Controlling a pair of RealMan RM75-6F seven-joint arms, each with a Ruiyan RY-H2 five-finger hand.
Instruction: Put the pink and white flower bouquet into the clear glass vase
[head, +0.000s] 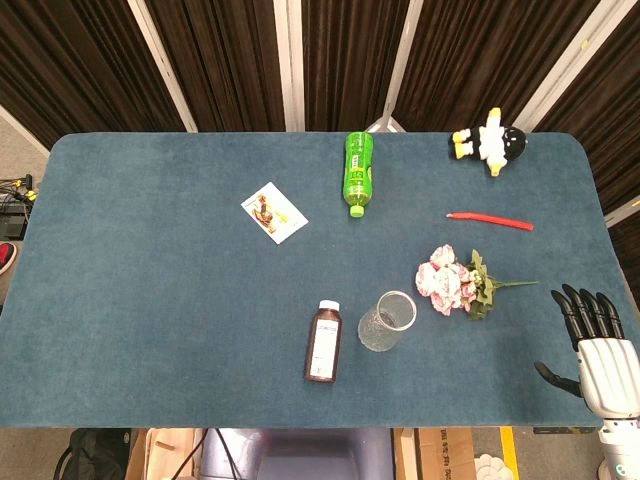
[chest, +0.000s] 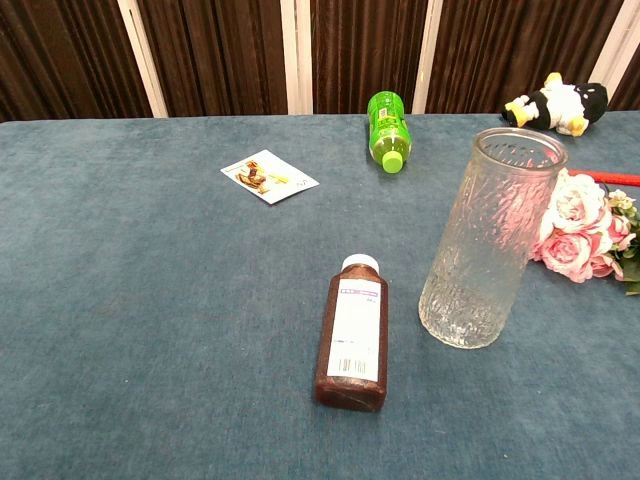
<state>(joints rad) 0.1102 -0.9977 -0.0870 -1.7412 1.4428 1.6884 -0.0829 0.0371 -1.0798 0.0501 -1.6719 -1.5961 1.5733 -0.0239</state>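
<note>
The pink and white flower bouquet (head: 452, 281) lies flat on the blue table, stems pointing right; the chest view shows its blooms (chest: 578, 232) at the right edge, partly behind the vase. The clear glass vase (head: 387, 321) stands upright just left of the bouquet, and it is tall and empty in the chest view (chest: 488, 238). My right hand (head: 597, 345) hovers at the table's lower right corner, right of the bouquet, with its fingers apart and nothing in it. The left hand appears in neither view.
A brown medicine bottle (head: 323, 341) lies left of the vase. A green bottle (head: 359, 172) lies at the back centre, a picture card (head: 273, 212) to its left. A penguin plush (head: 490, 140) and a red stick (head: 490, 219) sit at back right.
</note>
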